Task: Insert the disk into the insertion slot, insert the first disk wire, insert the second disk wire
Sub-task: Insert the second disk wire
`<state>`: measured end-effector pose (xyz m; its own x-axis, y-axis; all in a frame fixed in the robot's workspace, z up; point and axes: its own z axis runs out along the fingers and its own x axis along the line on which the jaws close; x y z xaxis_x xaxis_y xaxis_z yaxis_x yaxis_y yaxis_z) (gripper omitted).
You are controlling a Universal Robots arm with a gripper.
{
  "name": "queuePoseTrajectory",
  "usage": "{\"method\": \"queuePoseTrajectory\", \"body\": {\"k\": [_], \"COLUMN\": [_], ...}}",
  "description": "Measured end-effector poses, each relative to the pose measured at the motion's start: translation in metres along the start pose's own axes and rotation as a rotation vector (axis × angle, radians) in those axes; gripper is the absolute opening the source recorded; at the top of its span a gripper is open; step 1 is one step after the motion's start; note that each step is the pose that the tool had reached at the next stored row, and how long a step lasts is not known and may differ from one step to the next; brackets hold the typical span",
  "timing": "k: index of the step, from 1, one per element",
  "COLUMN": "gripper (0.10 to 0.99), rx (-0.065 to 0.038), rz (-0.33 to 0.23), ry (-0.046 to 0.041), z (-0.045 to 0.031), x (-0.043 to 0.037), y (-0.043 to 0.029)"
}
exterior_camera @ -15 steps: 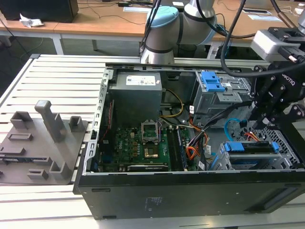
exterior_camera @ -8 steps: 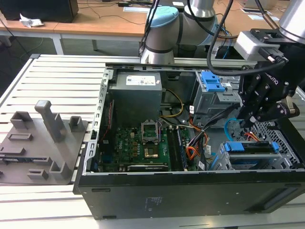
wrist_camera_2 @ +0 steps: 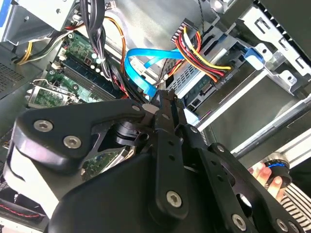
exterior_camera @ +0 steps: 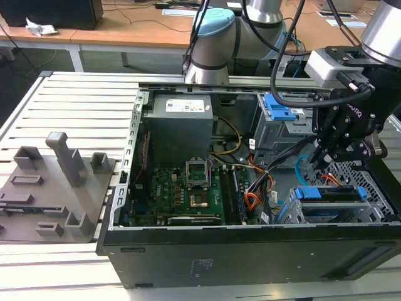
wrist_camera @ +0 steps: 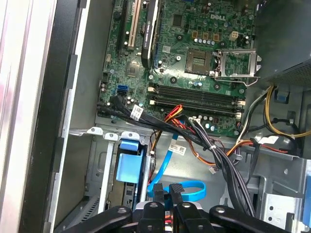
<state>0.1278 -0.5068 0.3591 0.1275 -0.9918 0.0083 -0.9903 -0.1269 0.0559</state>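
Exterior view — blue-framed disk, seated

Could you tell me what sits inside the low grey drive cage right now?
The disk with its blue carrier sits inside the insertion slot. The gripper hangs just above, not covering the disk in the exterior view.

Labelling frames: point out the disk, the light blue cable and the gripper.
the disk [exterior_camera: 330, 193], exterior view, on its blue carrier bar.
the light blue cable [wrist_camera_2: 146, 73], second wrist view, on its loop.
the gripper [wrist_camera: 167, 191], first wrist view, between its fingertips.
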Motion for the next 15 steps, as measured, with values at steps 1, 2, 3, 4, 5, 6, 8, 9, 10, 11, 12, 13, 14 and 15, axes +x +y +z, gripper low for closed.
{"method": "queuePoseTrajectory", "body": {"k": [1, 2, 3, 4, 5, 6, 8, 9, 10, 11, 12, 13, 14, 15], "gripper": [0.161, 0.161, 0.161, 0.161, 0.161, 0.161, 0.161, 0.161, 0.161, 0.161, 0.161, 0.161, 0.161, 0.161], "rx": [0.0, 0.0, 0.0, 0.0, 0.0, 0.0, 0.0, 0.0, 0.0, 0.0, 0.0, 0.0, 0.0, 0.0], "rz": [0.0, 0.0, 0.0, 0.0, 0.0, -0.001, -0.001, -0.001, -0.001, -0.001, -0.001, -0.001, -0.001, -0.001], "ry": [0.0, -0.0001, -0.0002, 0.0, 0.0002, 0.0, 0.0001, 0.0, -0.0001, 0.0, 0.0, 0.0001, 0.0005, 0.0003], "z": [0.0, 0.0001, 0.0001, 0.0001, 0.0001, 0.0003, 0.0005, 0.0014, 0.0029, 0.0051, 0.0086, 0.0107, 0.0107, 0.0108], "x": [0.0, 0.0002, 0.0011, 0.0026, 0.0076, 0.0139, 0.0235, 0.0263, 0.0271, 0.0279, 0.0286, 0.0291, 0.0292, 0.0292], "y": [0.0, 0.0, 0.0001, 0.0003, 0.001, 0.0018, 0.003, 0.0032, 0.0025, 0.0018, 0.001, 0.0005, 0.0003, 0.0002]}}
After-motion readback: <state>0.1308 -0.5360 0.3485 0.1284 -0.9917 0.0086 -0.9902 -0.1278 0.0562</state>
